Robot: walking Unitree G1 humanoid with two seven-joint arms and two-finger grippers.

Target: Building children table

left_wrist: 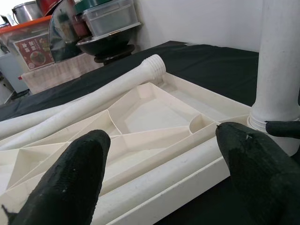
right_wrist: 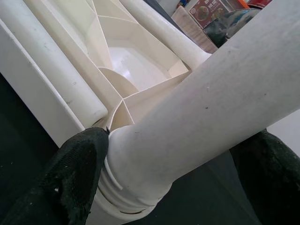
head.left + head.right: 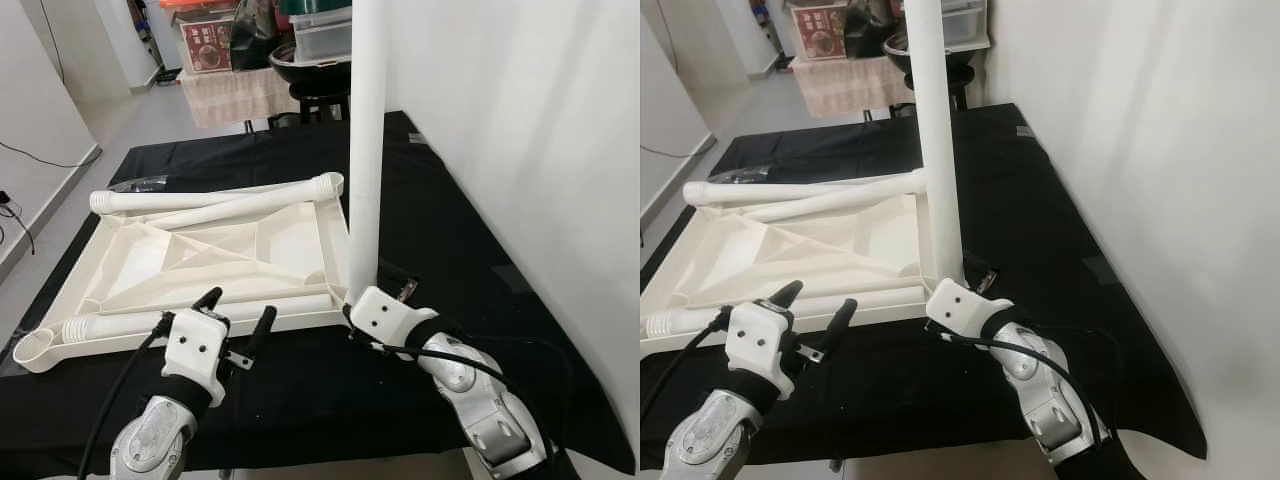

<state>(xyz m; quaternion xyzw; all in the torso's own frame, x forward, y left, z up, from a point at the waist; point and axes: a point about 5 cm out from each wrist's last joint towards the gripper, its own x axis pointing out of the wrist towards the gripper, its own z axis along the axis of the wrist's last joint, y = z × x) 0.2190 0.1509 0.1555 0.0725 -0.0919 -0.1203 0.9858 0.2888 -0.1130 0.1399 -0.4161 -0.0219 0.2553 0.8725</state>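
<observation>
**Seating the upright leg in the tabletop's corner socket**

Left eye view: the right gripper (image 3: 368, 298) clasps the base of the upright leg (image 3: 366, 150), which stands at the near right corner of the inverted white tabletop (image 3: 205, 258) on the black-draped table (image 3: 450, 250). The left gripper (image 3: 236, 320) hovers at the tabletop's near edge, fingers spread wide and holding nothing. Three loose legs (image 3: 215, 205) lie across the tabletop's ribbed underside. Behind, a lidded clear box (image 3: 322, 35) sits stacked above a dark bowl (image 3: 305, 68); contents cannot be made out.

Right eye view: same layout; the leg rises plumb from the socket.

Left wrist view: open fingers (image 1: 77, 176) frame the ribbed compartments, which hold only the resting legs.

Right wrist view: fingers (image 2: 77, 171) bracket the leg's threaded collar (image 2: 122, 192) at the socket. Judgement: keep the leg vertical while turning, and brace the tabletop with the free gripper to avoid cross-threading.
</observation>
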